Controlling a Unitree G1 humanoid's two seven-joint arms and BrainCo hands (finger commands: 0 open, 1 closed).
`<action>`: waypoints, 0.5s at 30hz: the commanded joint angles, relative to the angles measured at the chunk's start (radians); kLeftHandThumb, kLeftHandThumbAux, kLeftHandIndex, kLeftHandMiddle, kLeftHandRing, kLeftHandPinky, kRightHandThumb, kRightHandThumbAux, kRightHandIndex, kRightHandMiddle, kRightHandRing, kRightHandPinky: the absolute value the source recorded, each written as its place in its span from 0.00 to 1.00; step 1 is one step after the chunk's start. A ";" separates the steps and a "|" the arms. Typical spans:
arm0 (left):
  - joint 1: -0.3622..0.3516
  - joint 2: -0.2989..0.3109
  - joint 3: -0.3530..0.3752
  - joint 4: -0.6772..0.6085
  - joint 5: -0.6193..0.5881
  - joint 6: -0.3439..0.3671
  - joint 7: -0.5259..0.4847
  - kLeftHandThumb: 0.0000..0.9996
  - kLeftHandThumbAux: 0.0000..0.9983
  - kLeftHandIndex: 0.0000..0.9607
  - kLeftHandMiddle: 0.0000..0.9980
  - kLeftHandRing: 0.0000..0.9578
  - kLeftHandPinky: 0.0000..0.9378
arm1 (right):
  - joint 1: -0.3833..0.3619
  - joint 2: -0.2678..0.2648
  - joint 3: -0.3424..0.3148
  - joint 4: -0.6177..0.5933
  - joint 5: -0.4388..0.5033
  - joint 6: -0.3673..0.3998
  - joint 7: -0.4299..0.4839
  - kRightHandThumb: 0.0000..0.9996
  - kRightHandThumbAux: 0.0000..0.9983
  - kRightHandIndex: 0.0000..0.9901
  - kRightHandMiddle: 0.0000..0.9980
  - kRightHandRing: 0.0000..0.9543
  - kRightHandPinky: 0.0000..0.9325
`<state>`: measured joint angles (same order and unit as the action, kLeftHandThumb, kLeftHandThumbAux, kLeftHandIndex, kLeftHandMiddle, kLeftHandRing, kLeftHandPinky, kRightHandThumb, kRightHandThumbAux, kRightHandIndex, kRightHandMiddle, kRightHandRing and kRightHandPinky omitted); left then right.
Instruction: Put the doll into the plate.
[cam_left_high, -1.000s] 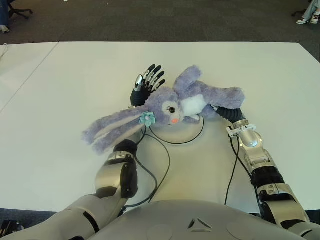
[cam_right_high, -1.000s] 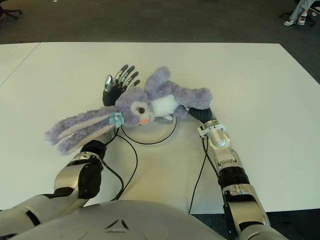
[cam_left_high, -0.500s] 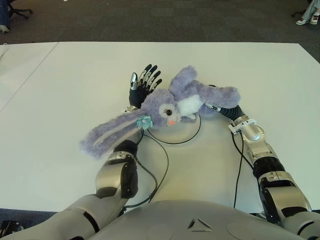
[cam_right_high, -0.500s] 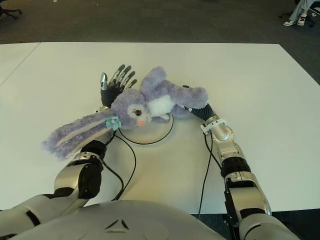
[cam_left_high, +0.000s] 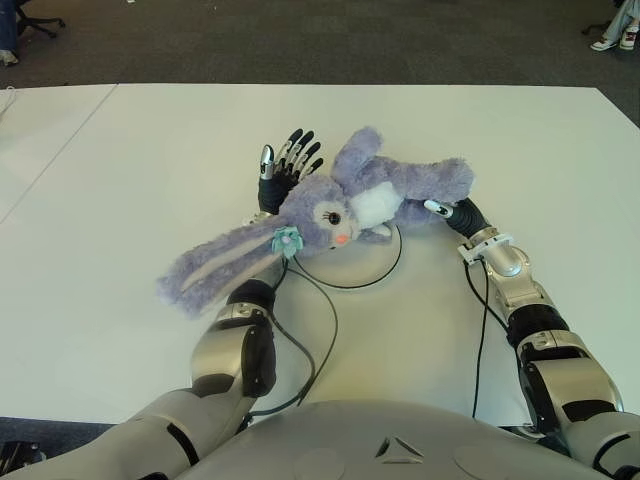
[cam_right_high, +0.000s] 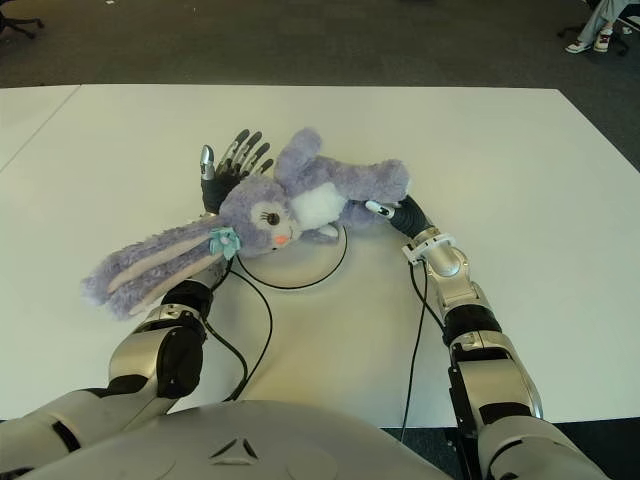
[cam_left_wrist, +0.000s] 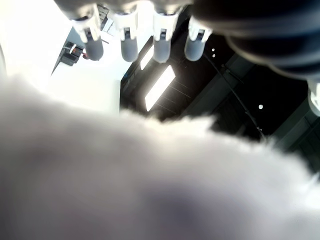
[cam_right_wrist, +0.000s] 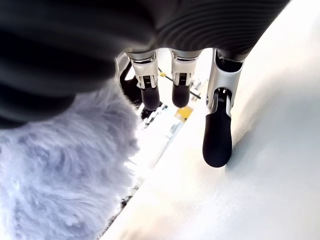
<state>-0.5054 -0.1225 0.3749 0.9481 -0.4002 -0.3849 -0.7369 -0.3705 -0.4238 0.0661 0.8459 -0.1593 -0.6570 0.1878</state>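
Doll (cam_left_high: 345, 205) lies partly over plate (cam_left_high: 375, 275), ears trailing onto table (cam_left_high: 150, 150).

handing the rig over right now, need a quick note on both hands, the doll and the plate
Left hand: open, fingers spread upward behind the doll's head, not gripping.
Right hand: fingers extended under the doll's legs, supporting rather than clasping.
Doll: purple bunny lying across both hands, its body over the far part of the white plate, its long ears trailing off toward the robot's left over the table.
Done: doll brought over the plate.
Left: lower it fully into the plate, slide both hands out, and check the ears, which hang outside the rim.
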 joint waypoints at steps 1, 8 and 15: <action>0.199 -0.046 0.026 0.167 -0.023 0.064 0.005 0.06 0.20 0.00 0.00 0.00 0.00 | 0.051 0.025 0.013 0.119 -0.010 0.012 0.013 0.00 0.22 0.00 0.00 0.00 0.00; 0.197 -0.044 0.022 0.171 -0.018 0.061 0.004 0.07 0.21 0.00 0.00 0.00 0.00 | 0.039 0.025 0.011 0.151 -0.004 0.006 0.021 0.00 0.22 0.00 0.00 0.00 0.00; 0.193 -0.041 0.021 0.175 -0.015 0.072 0.015 0.08 0.19 0.00 0.00 0.00 0.00 | 0.028 0.033 0.006 0.167 0.008 0.027 0.040 0.00 0.21 0.00 0.00 0.00 0.00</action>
<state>-0.5063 -0.1224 0.3744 0.9531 -0.3995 -0.3849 -0.7369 -0.4107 -0.4236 0.0633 0.9278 -0.1519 -0.6737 0.2033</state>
